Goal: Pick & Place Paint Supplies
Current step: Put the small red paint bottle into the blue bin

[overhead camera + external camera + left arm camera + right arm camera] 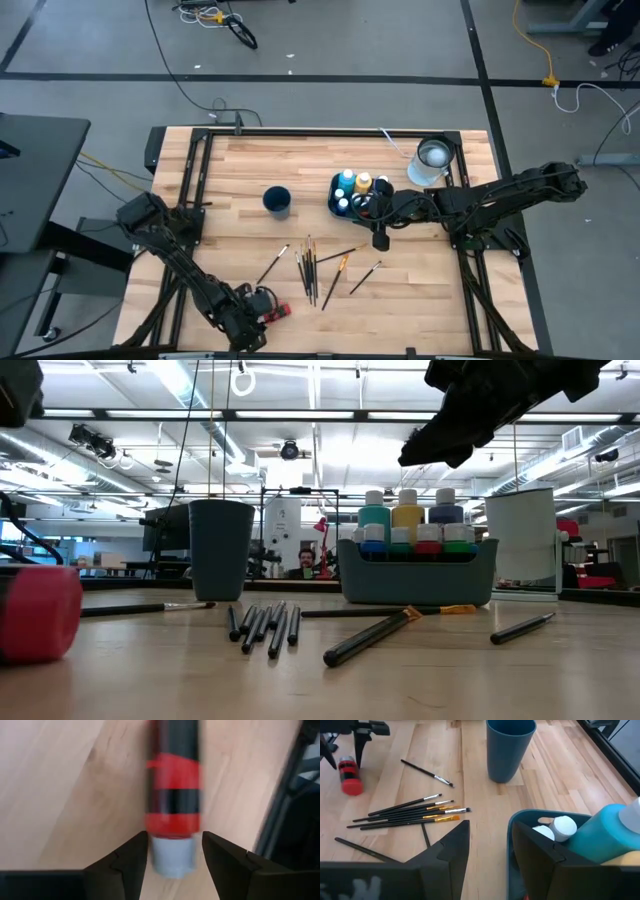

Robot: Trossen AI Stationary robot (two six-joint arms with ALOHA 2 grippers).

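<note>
I have the left gripper (172,857) open astride the lying red bottle (172,790), ready to pinch its cap; the right gripper (490,852) hangs open over the bin (512,840)

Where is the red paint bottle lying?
In the high view, the red bottle lies on its side near the table's front edge, left of centre, beside the left gripper, away from the brushes.
</note>
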